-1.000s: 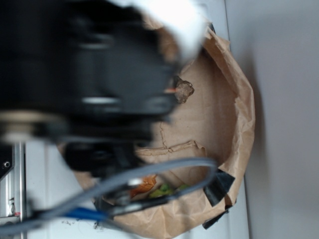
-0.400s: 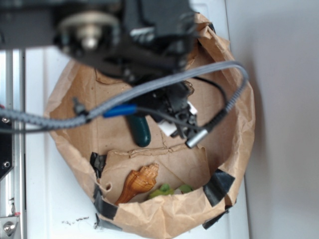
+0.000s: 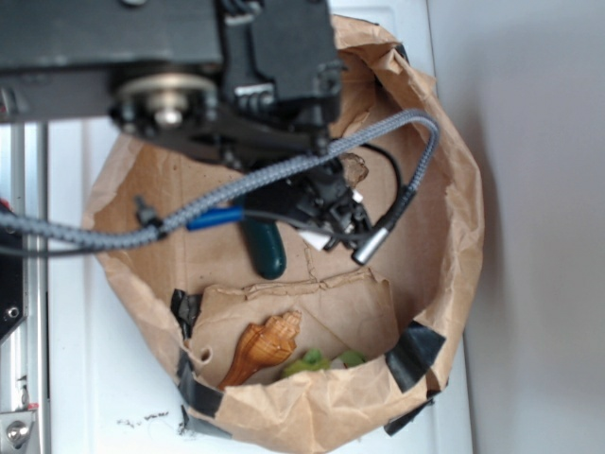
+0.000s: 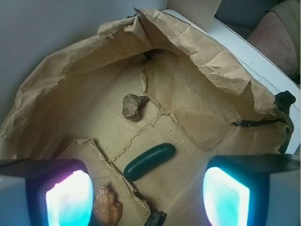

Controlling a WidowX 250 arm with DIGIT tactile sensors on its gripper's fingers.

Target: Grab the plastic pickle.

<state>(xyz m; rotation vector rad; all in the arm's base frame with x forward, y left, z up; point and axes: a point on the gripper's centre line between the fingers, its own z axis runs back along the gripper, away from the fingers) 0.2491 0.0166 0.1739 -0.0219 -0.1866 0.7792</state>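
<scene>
Looking down from the exterior camera, the black robot arm [image 3: 189, 76] fills the top from ten to one o'clock, its braided grey cable [image 3: 284, 170] looping across a brown paper bag tray [image 3: 454, 189] with rolled-down walls patched by black tape [image 3: 414, 355]; the plastic pickle [image 3: 267, 251] lies on the tray floor near the centre, its upper end hidden under the arm; the gripper [image 3: 326, 203] sits just beside it toward three o'clock, and this view does not show how wide the jaws stand; an orange-brown shell toy [image 3: 265, 345] rests at six o'clock with small lime-green pieces [image 3: 326, 361] just beside it against the near wall; a crumpled brown lump [image 3: 354, 170] peeks out at one o'clock of the gripper.

From the wrist camera, the two fingertips [image 4: 70, 200] sit at seven and five o'clock, spread wide with nothing between them; the pickle [image 4: 149, 161] lies just below centre, tilted from seven toward one o'clock, in the gap ahead of the fingers and untouched; the lump [image 4: 133, 107] is at eleven o'clock of it, well apart; the shell [image 4: 107, 206] pokes up at the bottom edge beside the left fingertip.
</scene>
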